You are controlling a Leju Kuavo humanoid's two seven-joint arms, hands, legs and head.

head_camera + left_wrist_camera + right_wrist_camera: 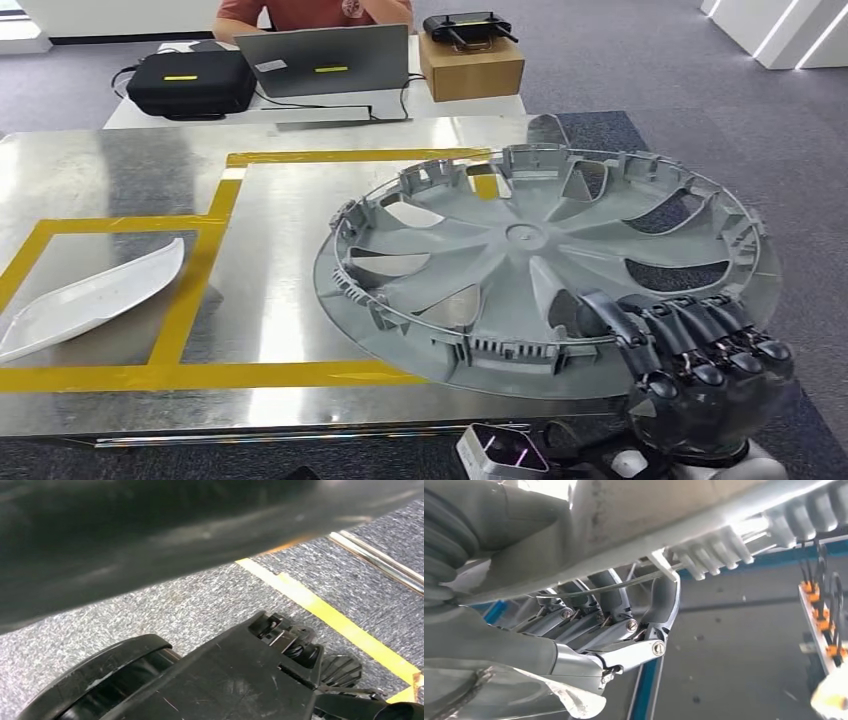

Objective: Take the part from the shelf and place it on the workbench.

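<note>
Wheel cover (pixel 540 270) gripped by right hand (pixel 700 365), over workbench (pixel 130 170).

The grey wheel cover (pixel 545 265) spreads over the right part of the workbench (pixel 120 170), its rim overhanging the right edge, held at the near right rim by the right hand (pixel 690 350). A white curved part (pixel 95 295) lies near the left edge inside the yellow tape. Between them bare metal runs from the near edge to the far edge. Beyond the far edge a laptop (pixel 322 60), black case (pixel 190 80) and cardboard box (pixel 470 65) stand before a seated person (pixel 310 12).
</note>
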